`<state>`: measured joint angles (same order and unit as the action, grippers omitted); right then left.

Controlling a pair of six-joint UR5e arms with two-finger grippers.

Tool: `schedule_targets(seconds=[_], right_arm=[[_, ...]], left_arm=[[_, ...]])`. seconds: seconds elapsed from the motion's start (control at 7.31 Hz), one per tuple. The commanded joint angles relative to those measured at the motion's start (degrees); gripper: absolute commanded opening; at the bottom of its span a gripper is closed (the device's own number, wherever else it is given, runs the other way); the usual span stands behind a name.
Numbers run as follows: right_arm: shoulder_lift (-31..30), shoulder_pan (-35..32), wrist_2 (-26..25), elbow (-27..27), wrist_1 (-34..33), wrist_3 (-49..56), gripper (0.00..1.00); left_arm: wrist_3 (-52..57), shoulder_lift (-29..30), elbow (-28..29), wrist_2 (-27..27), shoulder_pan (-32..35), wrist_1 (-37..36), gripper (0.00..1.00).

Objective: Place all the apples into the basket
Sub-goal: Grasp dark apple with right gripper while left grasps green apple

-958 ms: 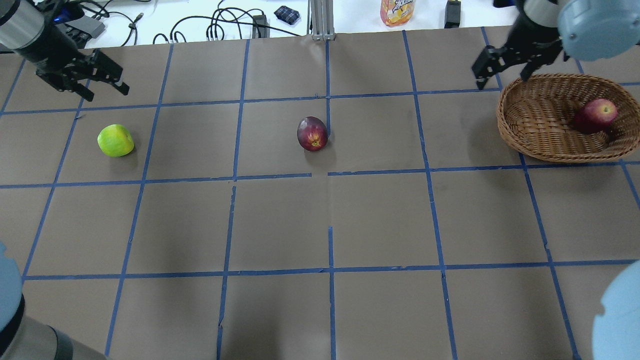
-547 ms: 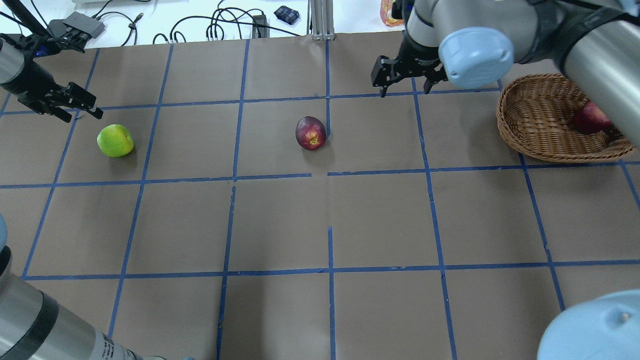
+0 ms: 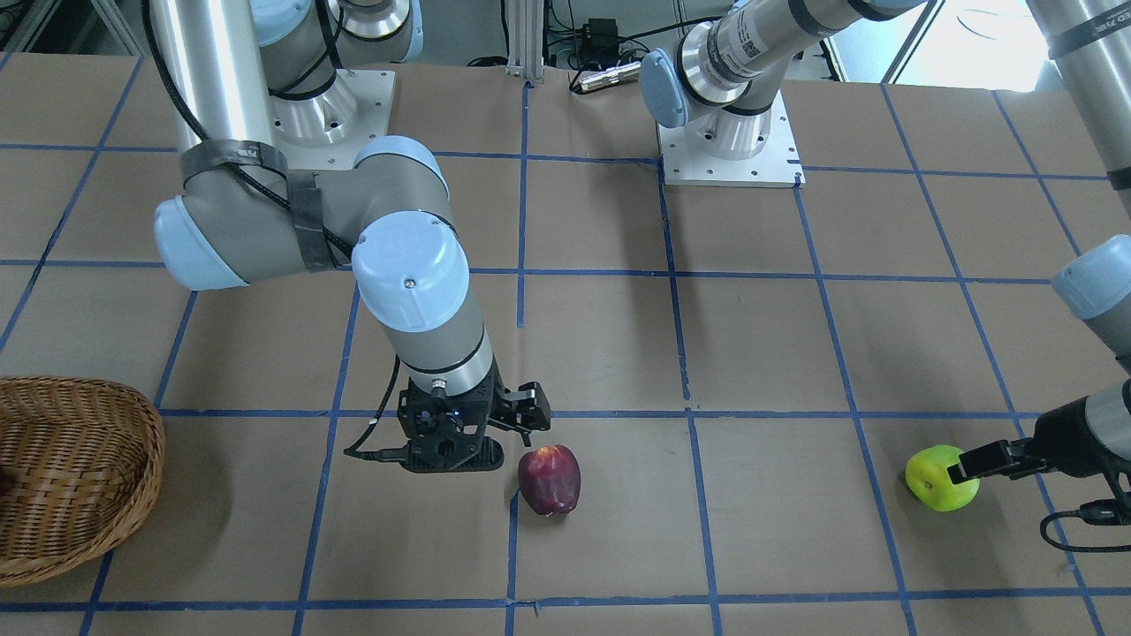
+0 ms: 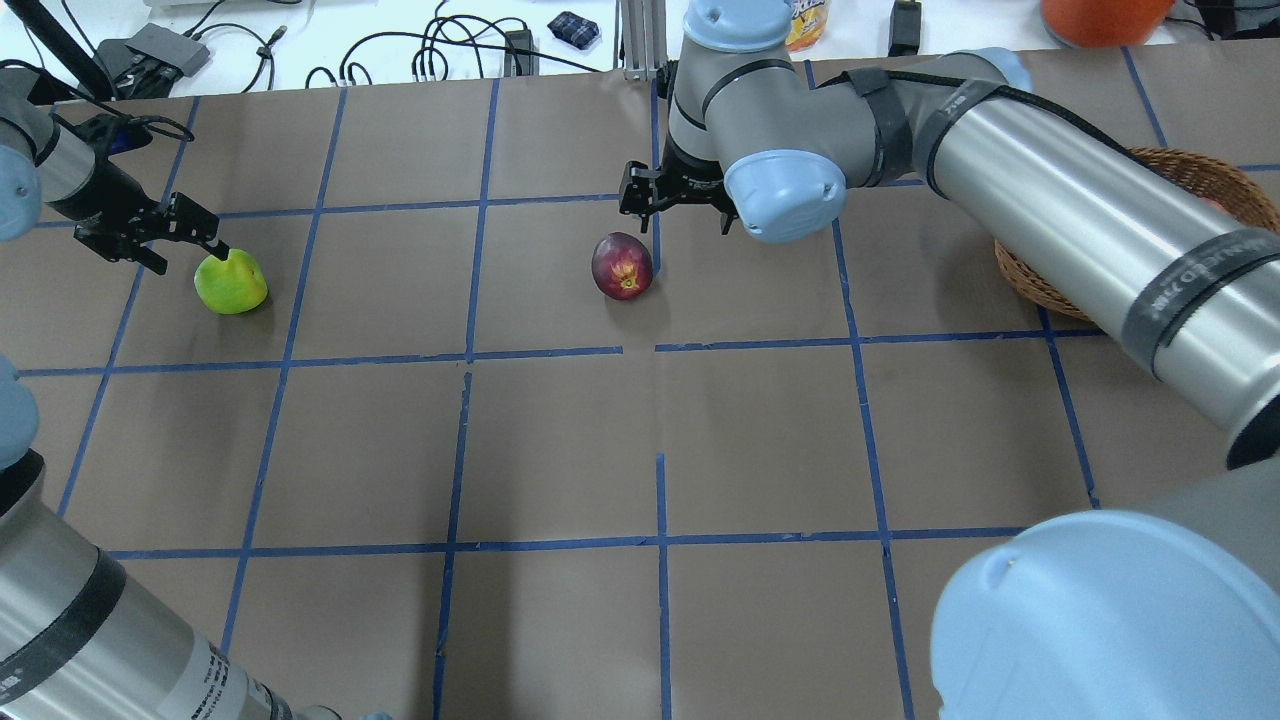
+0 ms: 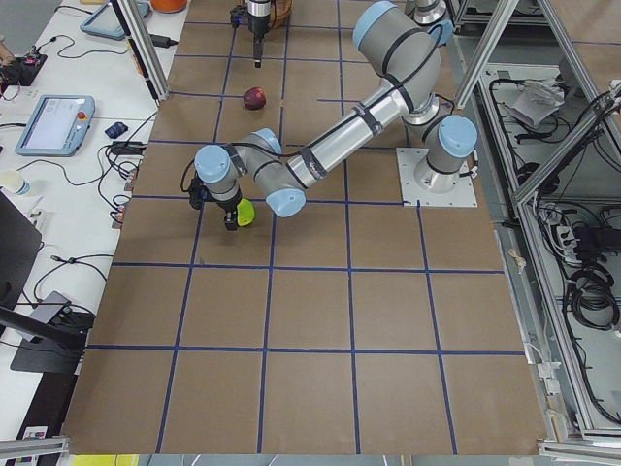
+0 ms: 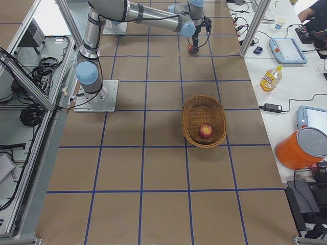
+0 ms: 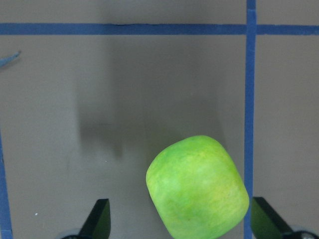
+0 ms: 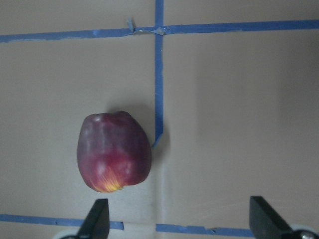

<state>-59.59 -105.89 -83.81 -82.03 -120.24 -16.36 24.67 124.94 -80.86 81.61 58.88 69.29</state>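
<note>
The lime green apple [image 4: 231,282] lies on the table at the left; in the left wrist view it [image 7: 198,188] sits between the open fingers [image 7: 98,221], nearer the right one. My left gripper [image 4: 186,252] is open, low above the apple. The dark maroon apple [image 4: 622,266] lies mid-table. My right gripper [image 4: 675,218] hovers open just to the right of it; in the right wrist view the apple [image 8: 113,158] is ahead of the left finger [image 8: 97,220]. The red apple [image 6: 205,131] rests in the wicker basket [image 6: 204,104], which my right arm partly hides in the overhead view [image 4: 1205,175].
Blue tape lines grid the brown table. Cables [image 4: 450,50] and a power adapter lie beyond the far edge. A juice bottle [image 6: 269,77] and an orange bucket [image 6: 301,148] stand on the side bench beside the basket.
My right arm has swung from the basket leftward to near the maroon apple. My left gripper has moved down and nearer, reaching the green apple. The apples have stayed put.
</note>
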Motion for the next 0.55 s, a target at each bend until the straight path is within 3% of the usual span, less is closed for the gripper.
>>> schedule_targets(seconds=[0.0, 0.41], right_arm=[[6.1, -4.0, 0.8, 4.8, -0.6, -3.7, 1.0], [10.0, -4.3, 0.7, 6.6, -0.3, -6.0, 1.0]], left_arm=[[-4.8, 0.6, -0.4, -1.0, 0.4, 0.0, 1.0], [-5.3, 0.9, -4.0, -2.1, -0.2, -0.6, 1.0]])
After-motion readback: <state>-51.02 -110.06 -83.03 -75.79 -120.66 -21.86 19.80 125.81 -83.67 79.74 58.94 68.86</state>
